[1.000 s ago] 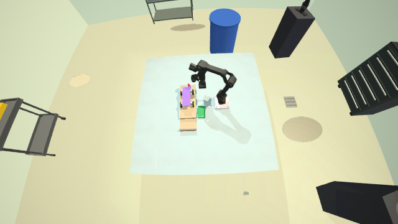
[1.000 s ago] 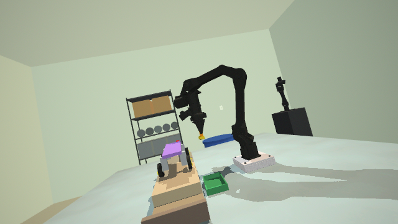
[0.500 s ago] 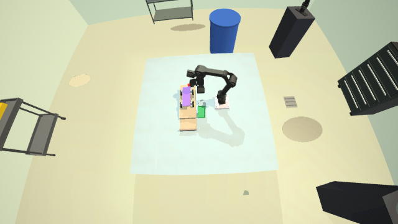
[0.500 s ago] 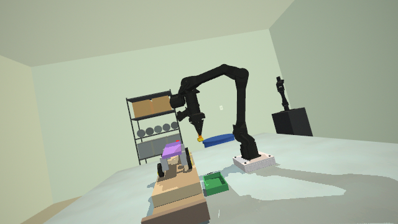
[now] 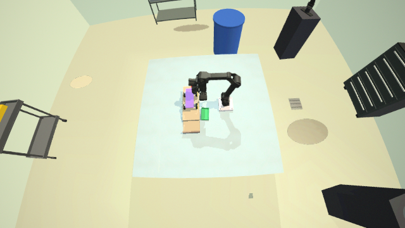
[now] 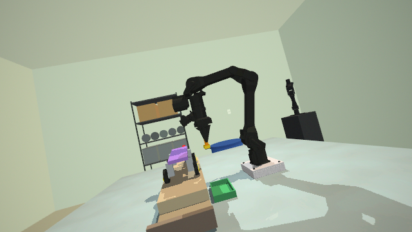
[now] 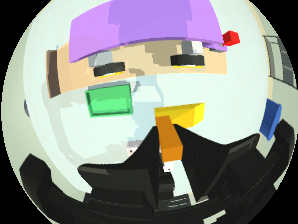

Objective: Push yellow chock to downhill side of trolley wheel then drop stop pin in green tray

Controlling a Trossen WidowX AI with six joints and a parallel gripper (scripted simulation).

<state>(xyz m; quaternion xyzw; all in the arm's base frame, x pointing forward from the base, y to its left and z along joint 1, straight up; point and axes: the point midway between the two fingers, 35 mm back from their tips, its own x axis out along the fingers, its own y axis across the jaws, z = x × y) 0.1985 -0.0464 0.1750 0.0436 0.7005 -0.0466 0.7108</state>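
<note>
Walls: pale green | floor: tan | blue drum (image 5: 228, 35) (image 6: 226, 145) (image 7: 270, 119) | shelving rack (image 5: 176, 21) (image 6: 138, 138)
</note>
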